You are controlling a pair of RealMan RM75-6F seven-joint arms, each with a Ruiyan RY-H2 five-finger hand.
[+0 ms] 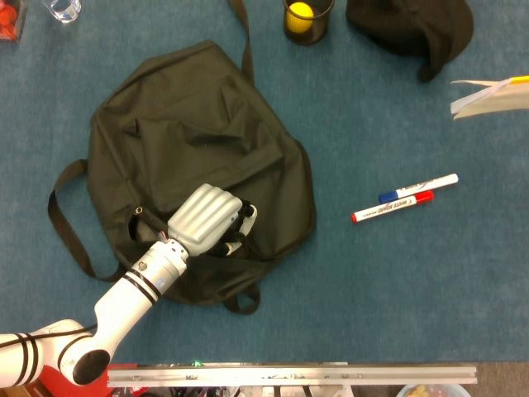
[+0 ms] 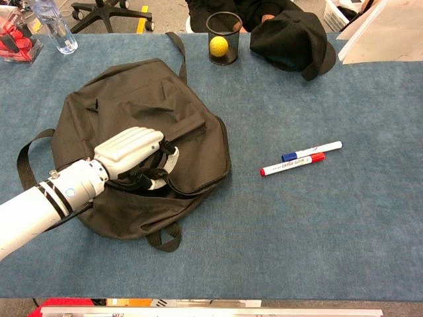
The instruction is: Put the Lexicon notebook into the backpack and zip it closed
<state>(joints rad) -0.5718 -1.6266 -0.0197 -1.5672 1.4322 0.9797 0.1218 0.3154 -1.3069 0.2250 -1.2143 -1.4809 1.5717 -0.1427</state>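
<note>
The black backpack point(image 1: 190, 132) lies flat on the blue table, left of centre; the chest view also shows this backpack point(image 2: 132, 99). My left hand point(image 1: 207, 219) rests on its lower front, fingers curled down into a fold of fabric by the opening and gripping it. From the chest, the left hand point(image 2: 129, 150) sits on the same fold. A white notebook point(image 1: 492, 95) with a yellow edge pokes in at the far right; in the chest view the notebook point(image 2: 386, 30) fills the top right corner. What holds it is out of frame. My right hand is in neither view.
Two markers point(image 1: 405, 198), one blue-capped and one red-capped, lie right of the backpack. A mesh cup point(image 2: 223, 38) with a yellow ball and a black cap point(image 2: 291, 43) stand at the back. A water bottle point(image 2: 56, 26) and red items point(image 2: 16, 36) sit far left.
</note>
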